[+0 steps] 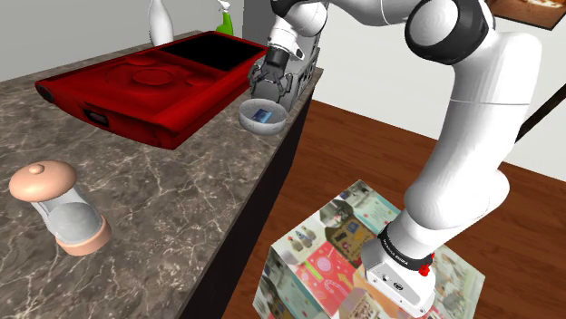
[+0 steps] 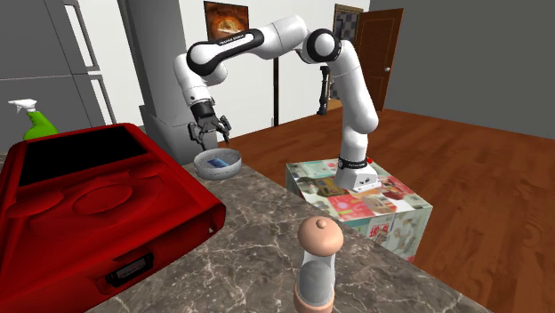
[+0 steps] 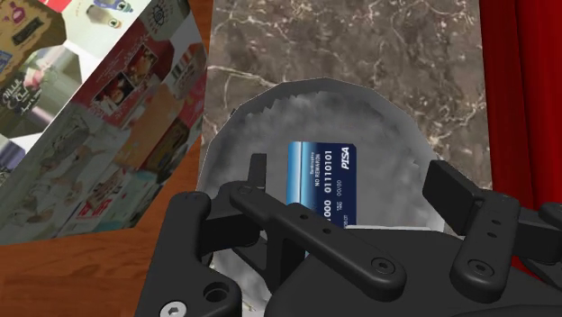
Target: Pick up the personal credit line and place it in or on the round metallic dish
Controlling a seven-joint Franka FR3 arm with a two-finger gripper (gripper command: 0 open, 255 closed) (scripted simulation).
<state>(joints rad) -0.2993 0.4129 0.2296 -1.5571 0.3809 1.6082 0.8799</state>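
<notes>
counter (image 1: 181, 181): stretching wide and marbled.
dish (image 3: 234, 153): sitting at the counter's edge.
gripper (image 3: 351, 176): hanging right over the dish, fingers standing apart, holding nothing.
card (image 3: 322, 180): lying inside the dish.
step: letting go, seemingly finishing.
next: lifting straight up, not bumping the dish.

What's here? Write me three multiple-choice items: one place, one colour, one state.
1. Where does the card lie? A on the floor; B in the dish; C on the stand.
2. What colour is the card? A blue; B green; C red.
3. How is the gripper? A shut on the card; B open; C shut on nothing.
Key: 1 B, the card rests inside the dish's rim; 2 A, its face is blue; 3 B, the fingers stand apart over the dish.
</notes>
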